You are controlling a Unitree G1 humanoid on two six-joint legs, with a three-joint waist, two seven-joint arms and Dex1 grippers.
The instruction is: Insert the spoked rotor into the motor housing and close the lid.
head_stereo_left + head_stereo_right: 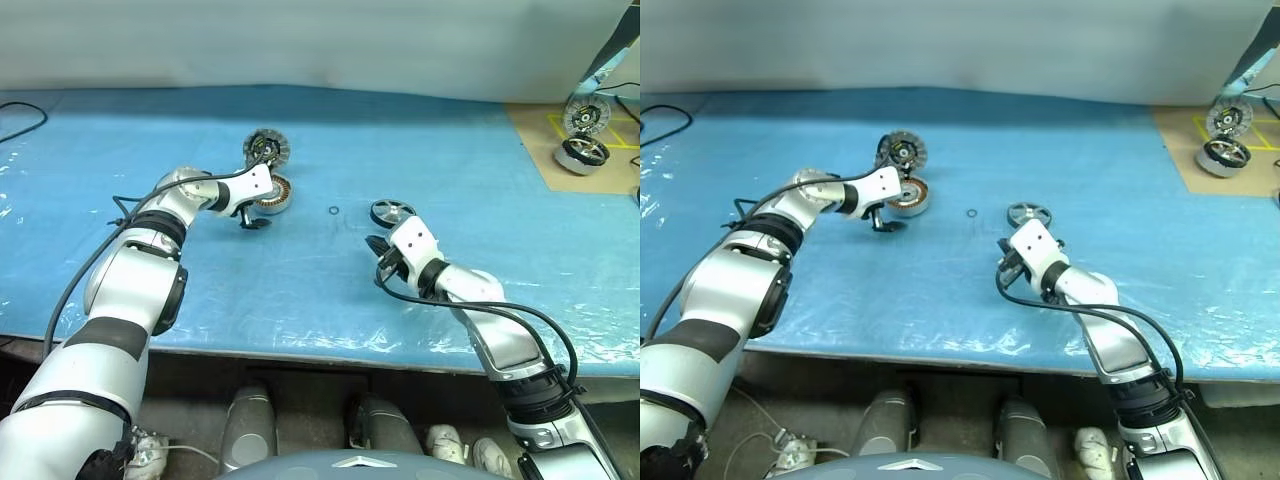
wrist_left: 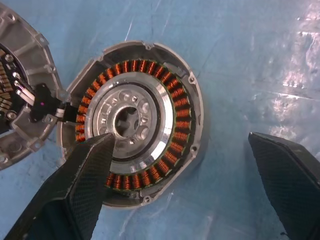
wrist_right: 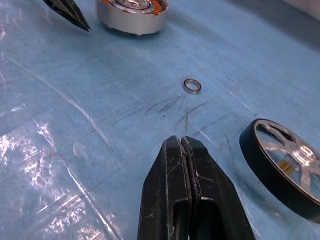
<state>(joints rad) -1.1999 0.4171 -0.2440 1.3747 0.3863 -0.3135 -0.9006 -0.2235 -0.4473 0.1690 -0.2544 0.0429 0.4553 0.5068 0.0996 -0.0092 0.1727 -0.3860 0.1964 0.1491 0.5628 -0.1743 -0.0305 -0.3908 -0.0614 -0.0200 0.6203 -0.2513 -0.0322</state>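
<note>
The left gripper (image 2: 187, 172) hangs spread wide over the motor housing (image 2: 137, 122) (lid (image 1: 266, 148) just behind); the right gripper (image 3: 186, 150), pressed together, sits near the spoked rotor (image 3: 285, 162).

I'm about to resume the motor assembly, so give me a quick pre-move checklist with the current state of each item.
1. Motor housing centre free of the rotor: ok.
2. Spoked rotor lying flat on the table, apart from both grippers: ok.
3. Left gripper jaws wide open above the housing: ok.
4. Right gripper ready to pick the rotor: not ok, jaws shut.
5. Lid beside the housing: ok.
6. Small loose ring belongs where: cannot tell.
</note>
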